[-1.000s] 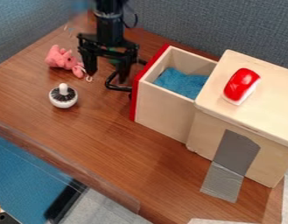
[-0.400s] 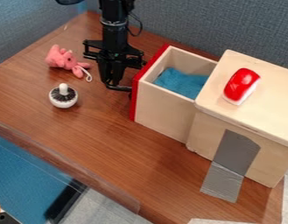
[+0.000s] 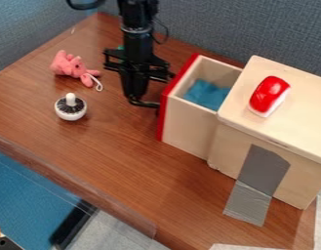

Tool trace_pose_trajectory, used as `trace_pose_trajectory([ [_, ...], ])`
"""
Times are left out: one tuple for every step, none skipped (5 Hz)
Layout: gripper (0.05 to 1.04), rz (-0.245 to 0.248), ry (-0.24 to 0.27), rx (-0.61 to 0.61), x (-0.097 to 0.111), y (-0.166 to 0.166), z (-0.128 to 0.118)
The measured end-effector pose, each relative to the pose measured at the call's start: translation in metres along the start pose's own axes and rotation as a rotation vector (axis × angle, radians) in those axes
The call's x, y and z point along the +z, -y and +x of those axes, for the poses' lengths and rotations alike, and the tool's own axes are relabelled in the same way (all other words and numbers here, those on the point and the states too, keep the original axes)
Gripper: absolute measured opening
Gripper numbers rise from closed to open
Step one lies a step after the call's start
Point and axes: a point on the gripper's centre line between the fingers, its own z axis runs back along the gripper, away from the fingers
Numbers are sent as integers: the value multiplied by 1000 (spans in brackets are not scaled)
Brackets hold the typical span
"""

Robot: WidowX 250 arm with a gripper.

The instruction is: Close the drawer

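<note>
One brown table (image 3: 110, 166) spreads beneath everything. On it, at three o'clock, stands one pale wooden cabinet (image 3: 303, 122). Its one drawer (image 3: 189, 124), red-fronted and open at the top, juts out partway, just off the view's centre towards two o'clock. At eleven o'clock from the centre, the one black gripper (image 3: 134, 97) hangs down in front of the drawer, clenched on its one black handle (image 3: 148, 104). One strip of grey tape (image 3: 257, 178) runs from the cabinet onto the table at four o'clock. Inside the drawer lies blue cloth (image 3: 205, 95). One pink plush toy (image 3: 70, 67) lies at ten o'clock; one red-and-white toy (image 3: 270, 93) rests on the cabinet's top at two. One white-and-black spinning top (image 3: 70, 108) sits between nine and ten.
</note>
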Motion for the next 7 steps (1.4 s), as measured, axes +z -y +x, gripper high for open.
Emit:
trace_pose_trajectory([
  [116, -21, 12, -69, 1, 29, -4],
  [115, -41, 10, -110, 0, 48, -6],
  [115, -59, 1, -166, -1, 71, -7],
  [115, -62, -17, -182, -6, 79, -6],
  [141, -62, -20, -184, -7, 79, -6],
  [370, -38, -12, -174, -6, 80, -6],
  [652, 10, 45, -150, 12, 74, -8],
])
